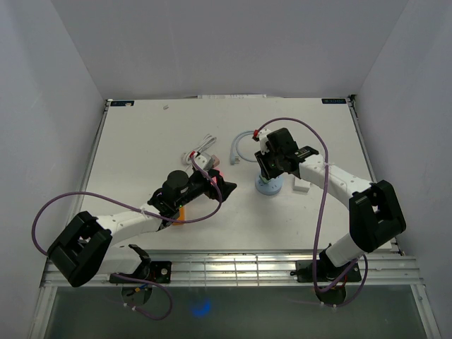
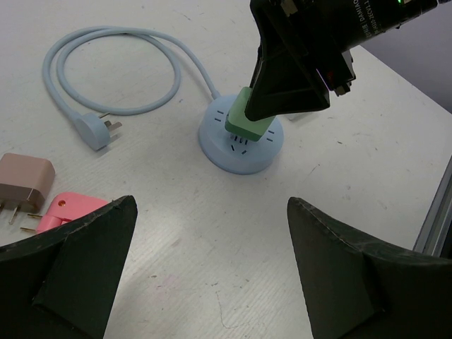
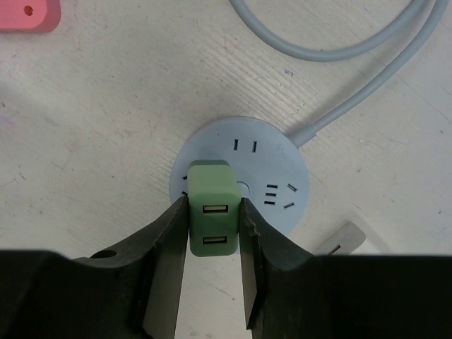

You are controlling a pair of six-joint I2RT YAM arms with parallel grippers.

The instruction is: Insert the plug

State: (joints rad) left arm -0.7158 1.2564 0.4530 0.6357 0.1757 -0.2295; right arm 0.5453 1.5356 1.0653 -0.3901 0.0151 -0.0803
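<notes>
a green plug (image 3: 210,182), a small cube charger with two usb ports facing up, is clamped by its two side faces in the right jaws, which are closed narrowly around it. it sits over the left part of a round pale blue socket hub (image 3: 272,159) at the middle of the white tabletop (image 1: 141,134), in the centre of the right wrist view. gripping the sides leaves the bottom free, so the prongs can go straight down. in the left wrist view the plug leans slightly and its lower edge meets the hub's top face; the prongs are hidden, so how deep it is seated cannot be told. it likely needs squaring up and a downward press. the hub's own cable (image 3: 367,95) loops away toward the upper left of the left wrist view, ending in a flat plug (image 2: 95,131). the left jaws are spread wide and hold nothing, set back from the hub, seemingly keeping out of the way. a pink adapter (image 2: 67,210) and a brown adapter (image 2: 25,182) lie unused at the left edge.
</notes>
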